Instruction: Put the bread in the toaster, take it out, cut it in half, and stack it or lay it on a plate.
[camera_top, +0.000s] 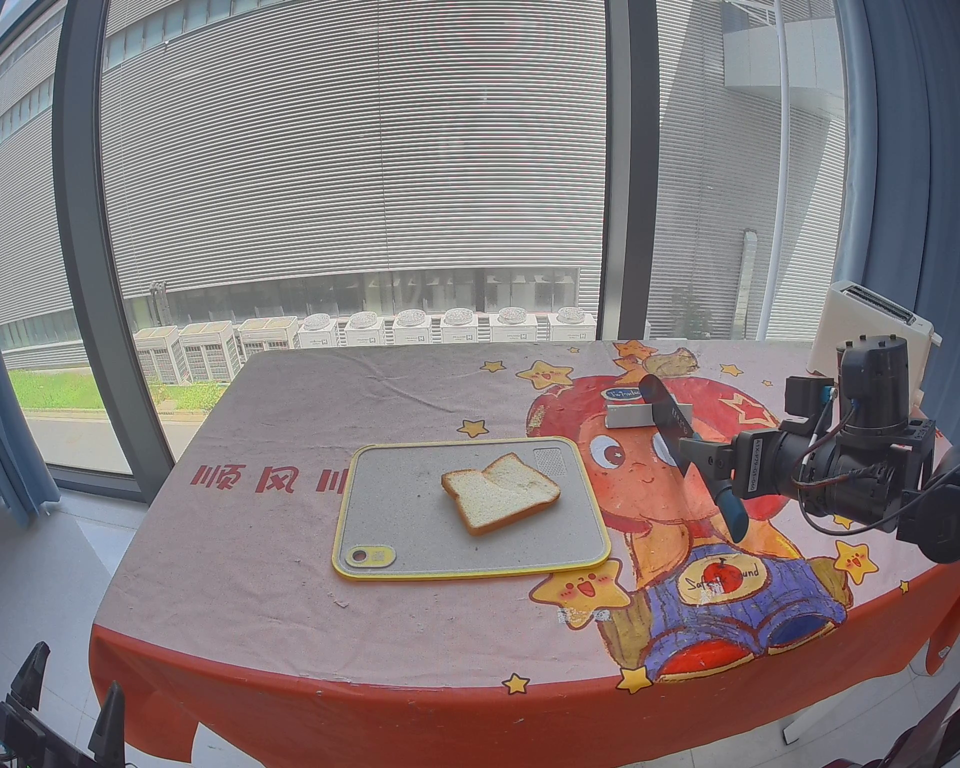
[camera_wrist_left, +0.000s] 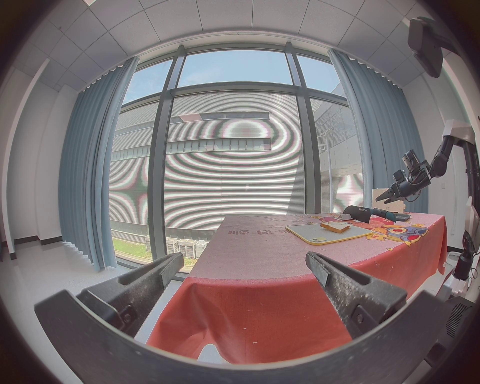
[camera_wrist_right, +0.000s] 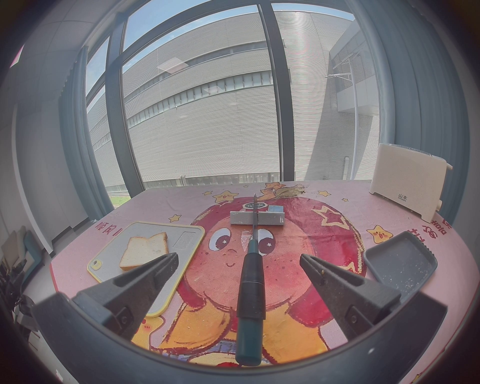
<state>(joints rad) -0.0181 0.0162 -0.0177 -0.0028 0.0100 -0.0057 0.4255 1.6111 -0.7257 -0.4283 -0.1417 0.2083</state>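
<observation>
A slice of bread (camera_top: 500, 491) lies flat on the grey, yellow-rimmed cutting board (camera_top: 400, 505) in the middle of the table. To its right a knife (camera_top: 668, 415) with a black blade and a blue-green handle rests with its blade on a small grey holder (camera_top: 632, 414). My right gripper (camera_wrist_right: 239, 259) hovers open over the knife's handle (camera_wrist_right: 251, 280), one finger on each side and neither touching it. The white toaster (camera_top: 868, 318) stands at the far right corner. My left gripper (camera_wrist_left: 242, 275) is held open and empty just off the table's front left corner.
A dark grey tray (camera_wrist_right: 400, 262) sits on the table in front of the toaster (camera_wrist_right: 407, 180), to the right of the knife. The tablecloth is bare left of the board. A tall window runs just behind the table's far edge.
</observation>
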